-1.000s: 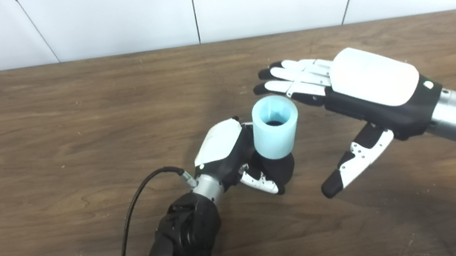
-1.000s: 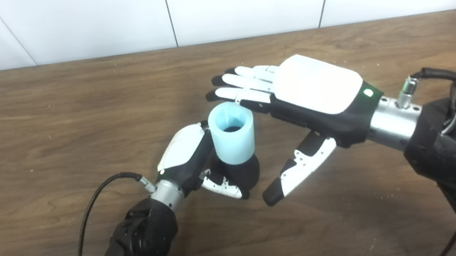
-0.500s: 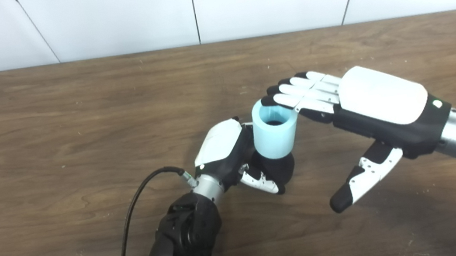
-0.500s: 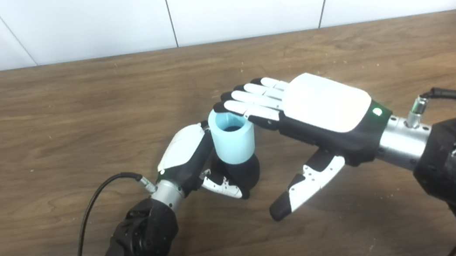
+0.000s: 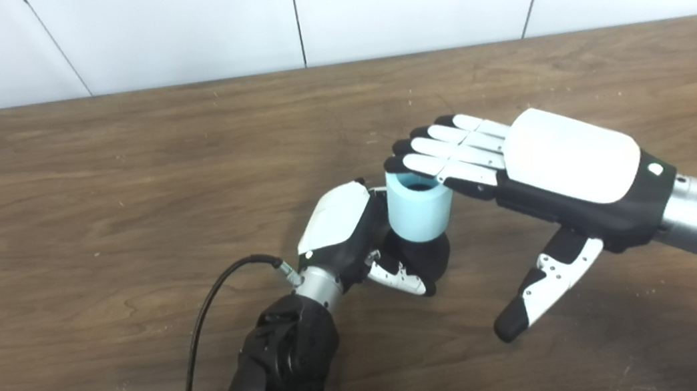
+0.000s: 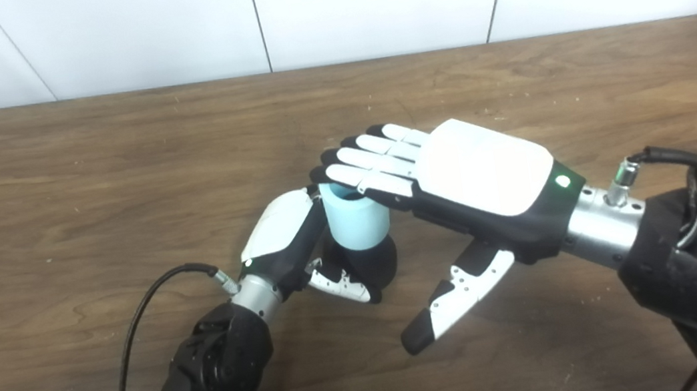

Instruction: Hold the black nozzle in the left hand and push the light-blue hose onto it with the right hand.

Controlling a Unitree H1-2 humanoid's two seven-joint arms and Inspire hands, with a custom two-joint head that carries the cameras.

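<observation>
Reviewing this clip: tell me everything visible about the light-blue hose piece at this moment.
The light-blue hose is a short, thick-walled tube, matte and rubbery-looking, standing upright with its open end up and a dark bore showing. Its lower end sits on the black nozzle, which the left hand grips just above the wooden table. The right hand lies flat, open, its fingers over the hose's top rim, apparently pressing down.

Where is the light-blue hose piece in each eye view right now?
Left eye view: short light-blue hose piece, just right of centre, under the right hand fingers.
Right eye view: same piece, at centre.
Shared landmark: black nozzle gripped by the left hand.
</observation>
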